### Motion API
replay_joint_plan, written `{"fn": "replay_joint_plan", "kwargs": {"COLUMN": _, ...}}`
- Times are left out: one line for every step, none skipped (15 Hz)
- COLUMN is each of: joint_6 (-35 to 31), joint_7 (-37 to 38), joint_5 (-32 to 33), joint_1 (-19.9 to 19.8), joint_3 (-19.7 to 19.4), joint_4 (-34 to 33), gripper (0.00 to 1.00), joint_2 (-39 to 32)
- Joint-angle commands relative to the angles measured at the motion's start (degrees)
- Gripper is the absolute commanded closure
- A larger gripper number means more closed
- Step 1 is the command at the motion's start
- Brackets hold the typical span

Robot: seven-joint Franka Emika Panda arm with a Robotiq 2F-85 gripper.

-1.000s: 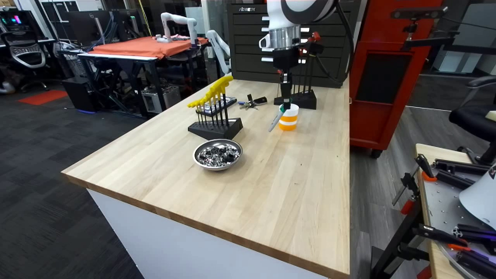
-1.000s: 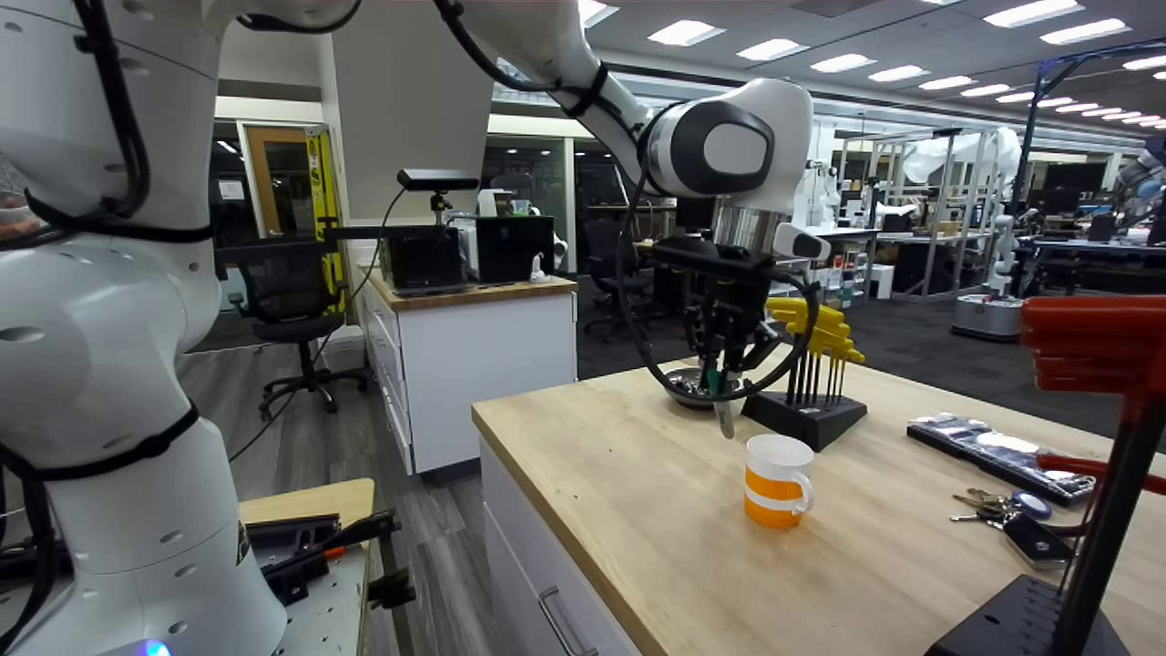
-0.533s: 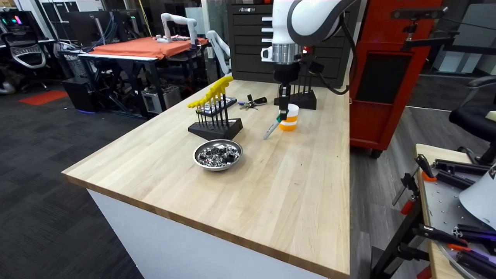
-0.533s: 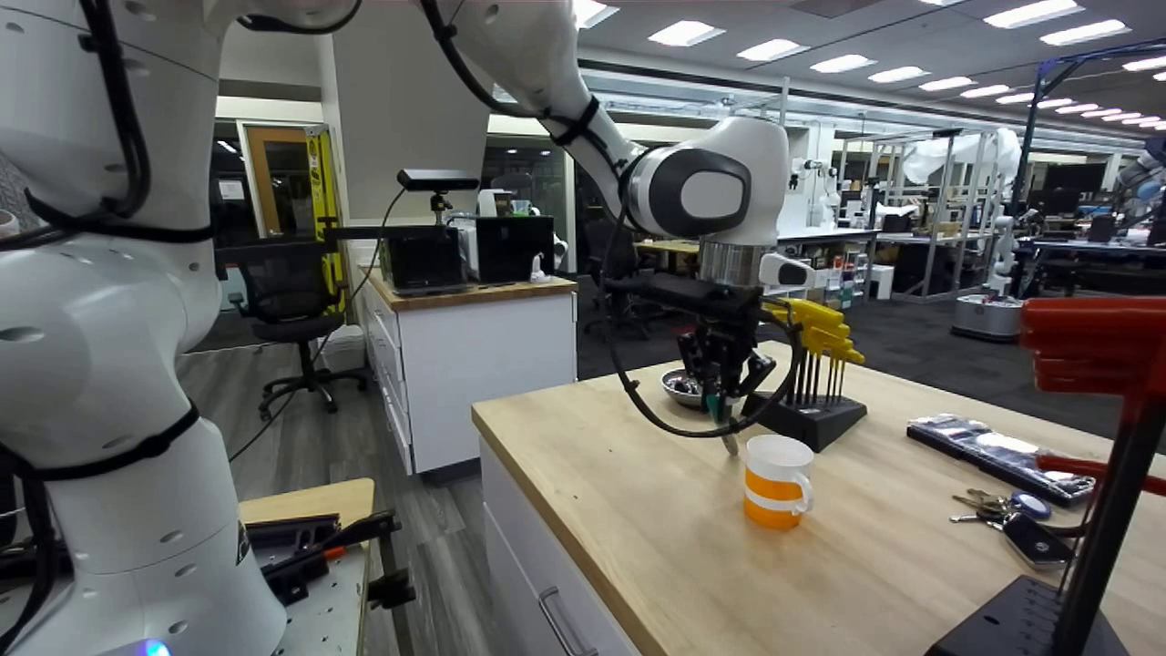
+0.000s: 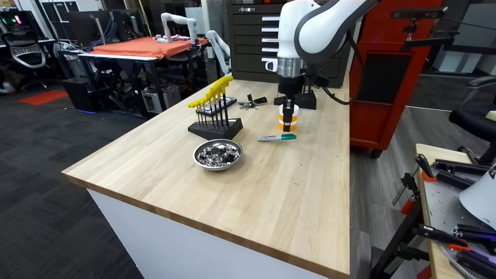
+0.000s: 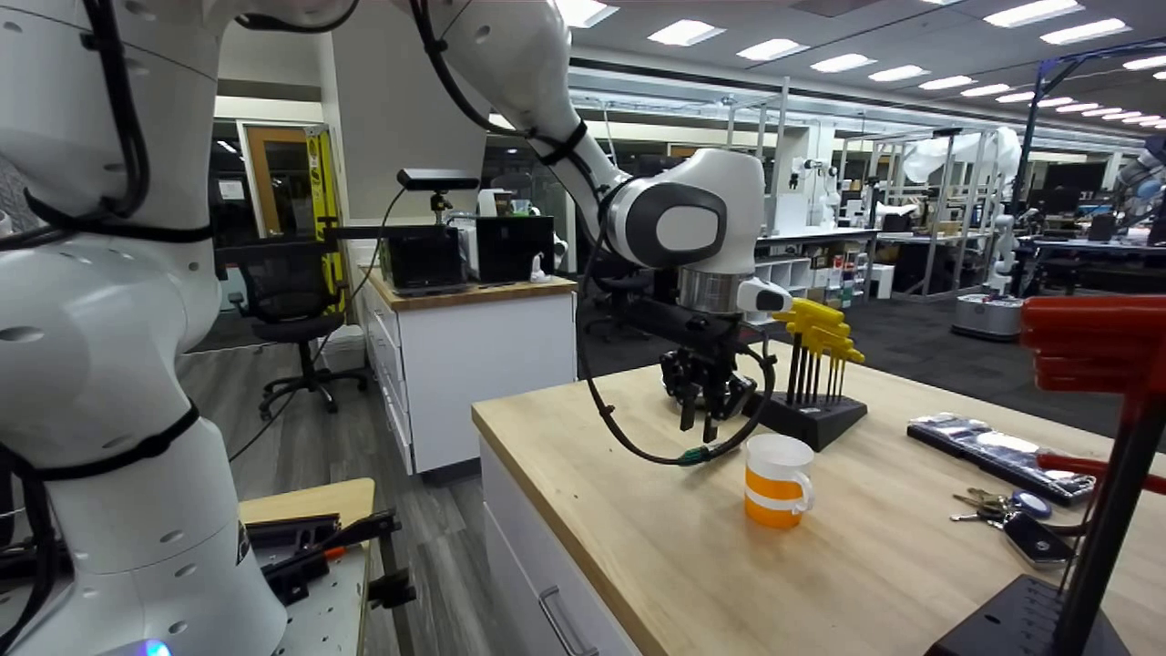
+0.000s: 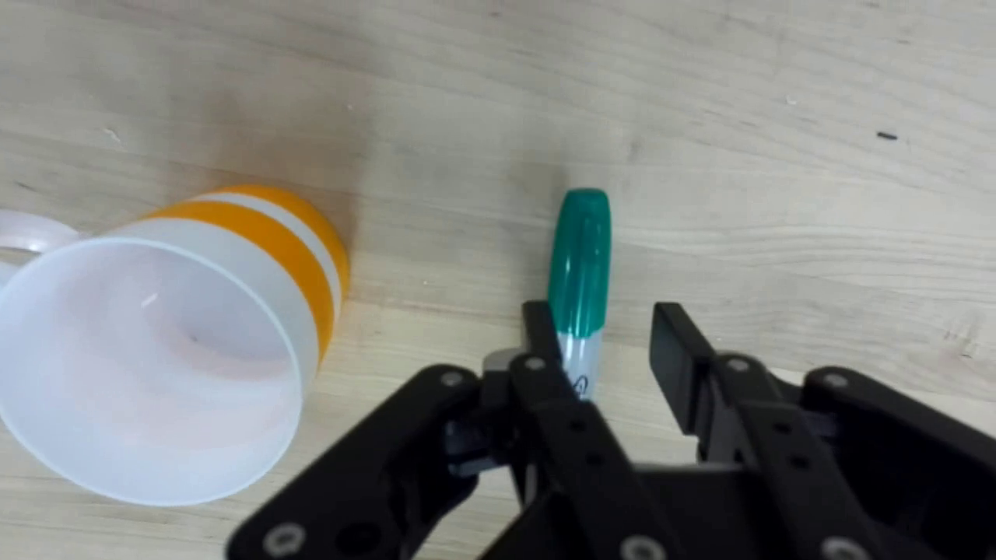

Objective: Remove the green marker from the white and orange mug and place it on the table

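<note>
The marker with a green cap and grey-white barrel lies flat on the wooden table (image 5: 271, 186), apart from the mug, in an exterior view (image 5: 276, 138). Its cap also shows in an exterior view (image 6: 697, 455) and the wrist view (image 7: 581, 260). The white and orange mug (image 6: 774, 478) stands upright; in the wrist view its inside looks empty (image 7: 311, 264). My gripper (image 5: 287, 129) hangs just above the marker, in front of the mug. In the wrist view the fingers (image 7: 602, 311) are apart with nothing gripped; the left finger hides part of the barrel.
A black hex-key stand with yellow handles (image 5: 217, 128) and a metal bowl of small parts (image 5: 217, 155) stand on the table. Keys (image 6: 1016, 519), a flat black case (image 6: 997, 456) and a red-handled hex-key stand (image 6: 1084, 383) are also there.
My gripper has moved down and opened. The marker, held slanting in the fingers before, now lies flat on the table. The mug has not moved.
</note>
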State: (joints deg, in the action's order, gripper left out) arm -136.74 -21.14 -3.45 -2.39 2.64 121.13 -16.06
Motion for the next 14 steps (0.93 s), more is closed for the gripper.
{"fn": "replay_joint_plan", "kwargs": {"joint_6": -2.2, "joint_7": -1.2, "joint_5": -1.2, "joint_1": -0.7, "joint_3": 0.8, "joint_4": 3.6, "gripper": 0.31, "joint_2": 2.8}}
{"fn": "replay_joint_plan", "kwargs": {"joint_6": -2.2, "joint_7": -1.3, "joint_5": -1.3, "joint_1": -0.7, "joint_3": 0.8, "joint_4": 3.8, "gripper": 0.26, "joint_2": 2.9}}
{"fn": "replay_joint_plan", "kwargs": {"joint_6": -2.1, "joint_7": -1.4, "joint_5": -1.3, "joint_1": -0.8, "joint_3": 0.8, "joint_4": 3.9, "gripper": 0.19, "joint_2": 3.0}}
{"fn": "replay_joint_plan", "kwargs": {"joint_6": -2.0, "joint_7": -1.6, "joint_5": -1.3, "joint_1": -0.8, "joint_3": 0.7, "joint_4": 3.9, "gripper": 0.12, "joint_2": 3.1}}
{"fn": "replay_joint_plan", "kwargs": {"joint_6": -1.9, "joint_7": -1.8, "joint_5": -1.4, "joint_1": -0.9, "joint_3": 0.7, "joint_4": 3.9, "gripper": 0.05, "joint_2": 3.1}}
{"fn": "replay_joint_plan", "kwargs": {"joint_6": -1.7, "joint_7": -2.1, "joint_5": -1.4, "joint_1": -1.0, "joint_3": 0.7, "joint_4": 3.8, "gripper": 0.02, "joint_2": 3.1}}
{"fn": "replay_joint_plan", "kwargs": {"joint_6": -1.2, "joint_7": -2.1, "joint_5": -1.2, "joint_1": -0.9, "joint_3": 0.7, "joint_4": 3.5, "gripper": 0.0, "joint_2": 3.0}}
{"fn": "replay_joint_plan", "kwargs": {"joint_6": -0.6, "joint_7": -2.0, "joint_5": -1.3, "joint_1": -0.9, "joint_3": 0.7, "joint_4": 3.3, "gripper": 0.0, "joint_2": 2.9}}
{"fn": "replay_joint_plan", "kwargs": {"joint_6": -0.4, "joint_7": -0.6, "joint_5": -0.1, "joint_1": -0.4, "joint_3": 0.4, "joint_4": 1.4, "gripper": 0.04, "joint_2": 0.7}}
{"fn": "replay_joint_plan", "kwargs": {"joint_6": -0.4, "joint_7": -0.7, "joint_5": -0.1, "joint_1": -0.4, "joint_3": 0.4, "joint_4": 1.4, "gripper": 0.0, "joint_2": 0.7}}
{"fn": "replay_joint_plan", "kwargs": {"joint_6": -0.4, "joint_7": -0.7, "joint_5": -0.1, "joint_1": -0.4, "joint_3": 0.4, "joint_4": 1.4, "gripper": 0.0, "joint_2": 0.7}}
{"fn": "replay_joint_plan", "kwargs": {"joint_6": -0.4, "joint_7": -0.7, "joint_5": -0.1, "joint_1": -0.4, "joint_3": 0.4, "joint_4": 1.4, "gripper": 0.0, "joint_2": 0.7}}
{"fn": "replay_joint_plan", "kwargs": {"joint_6": -0.4, "joint_7": -0.7, "joint_5": -0.1, "joint_1": -0.4, "joint_3": 0.4, "joint_4": 1.4, "gripper": 0.0, "joint_2": 0.7}}
{"fn": "replay_joint_plan", "kwargs": {"joint_6": -0.4, "joint_7": -0.7, "joint_5": -0.1, "joint_1": -0.4, "joint_3": 0.4, "joint_4": 1.4, "gripper": 0.0, "joint_2": 0.7}}
